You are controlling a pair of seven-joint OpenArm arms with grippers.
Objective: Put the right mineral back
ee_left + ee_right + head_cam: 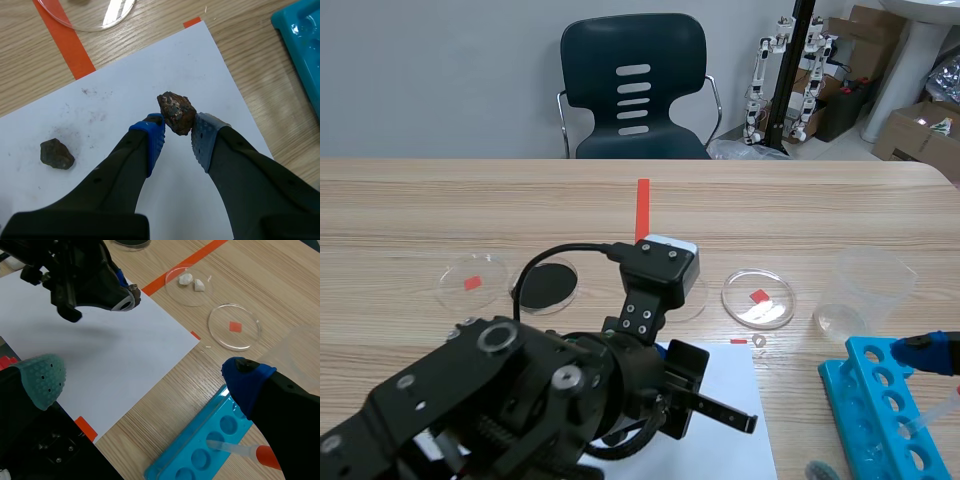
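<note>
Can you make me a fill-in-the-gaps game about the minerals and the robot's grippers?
The left gripper is ____ on the brownish mineral.
The darker mineral lies on the white ____.
The right gripper has its fingers ____.
The rack is coloured ____.
Missing words: shut, paper, open, blue.

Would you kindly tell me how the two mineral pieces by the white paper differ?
The rusty mineral is clamped in the left gripper; the dark mineral lies free on the white paper. The rusty mineral looks reddish-brown and speckled; the dark mineral is dull grey-brown. Both are rough, irregular lumps.
</note>
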